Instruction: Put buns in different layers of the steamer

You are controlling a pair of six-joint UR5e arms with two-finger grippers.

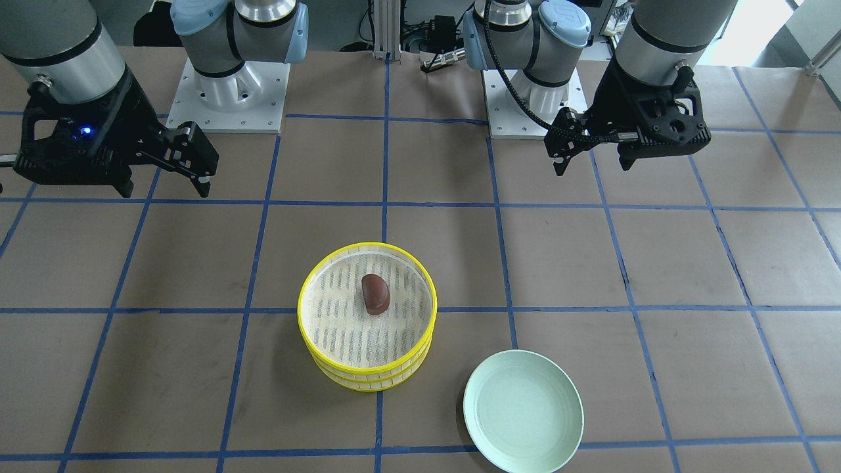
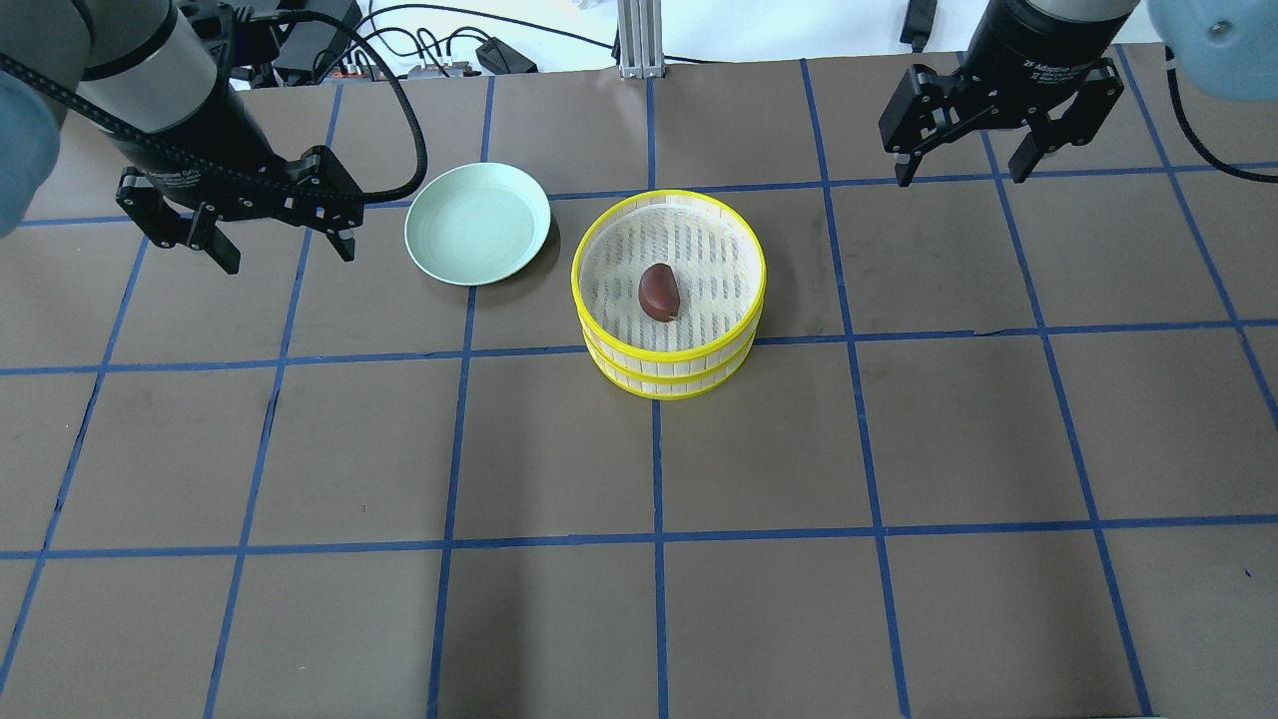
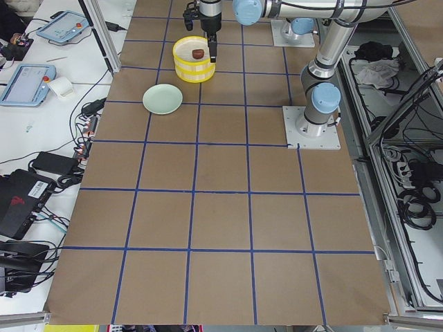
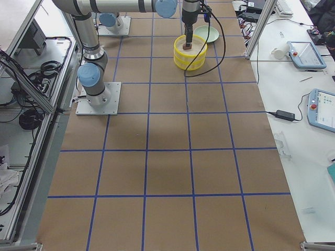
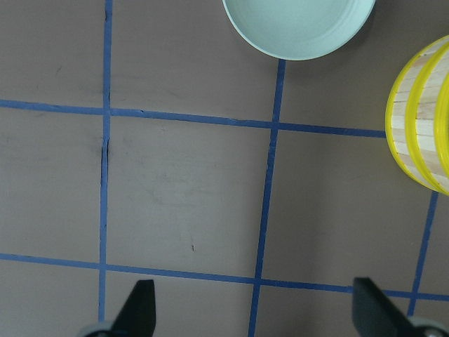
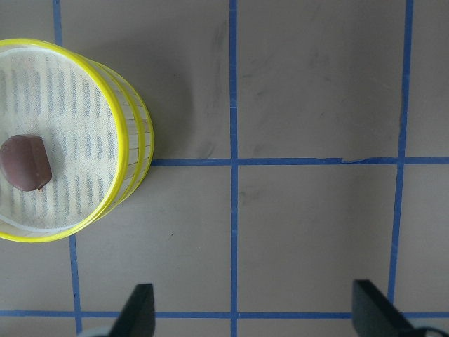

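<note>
Yellow-rimmed steamer (image 1: 368, 376) trays sit stacked in the front view, with the brown bun (image 1: 375, 293) in the top one. Overhead, the left gripper (image 2: 288, 250) and right gripper (image 2: 960, 170) hover well apart from it, jaws spread and empty. Wrist views show no white bun (hidden in the lower tray, I'd guess), so the job looks finished.

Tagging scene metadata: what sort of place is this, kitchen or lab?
Most likely a robotics lab cell, not a kitchen: brown paper-covered table marked with a blue tape grid, white bolted arm base plates, and grey teach pendants on the side bench.
</note>
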